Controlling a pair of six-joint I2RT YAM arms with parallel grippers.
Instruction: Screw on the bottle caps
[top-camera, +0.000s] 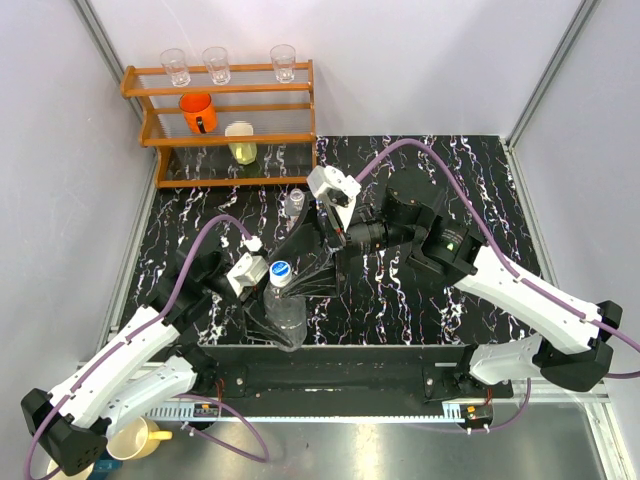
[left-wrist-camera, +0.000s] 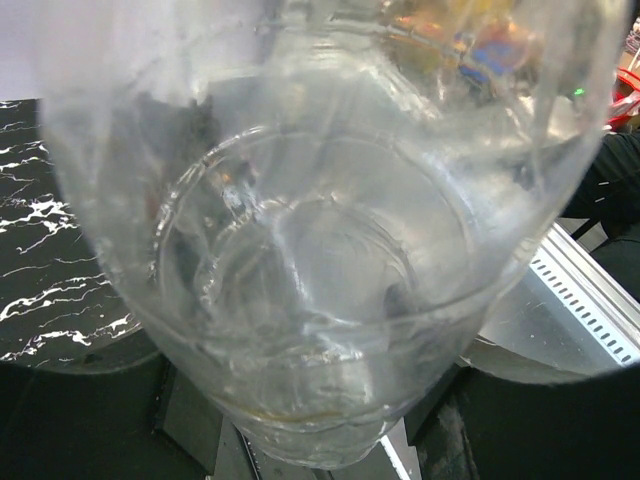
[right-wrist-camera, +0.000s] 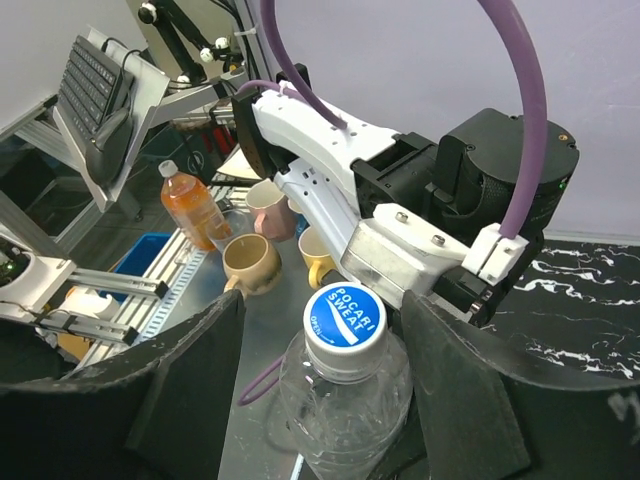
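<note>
Marbled black worktop (top-camera: 450, 180) from above, bottle (top-camera: 283, 312) at six o'clock clamped by left end effector (top-camera: 252, 275); left wrist, all bottle; right wrist, open right end effector (right-wrist-camera: 322, 305) straddles the cap (right-wrist-camera: 343, 318), so centre, pinch squarely, then twist!

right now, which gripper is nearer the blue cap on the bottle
Right. The right gripper straddles the cap, one finger on either side with gaps. The left gripper is lower down, clamped on the body of the bottle.
</note>
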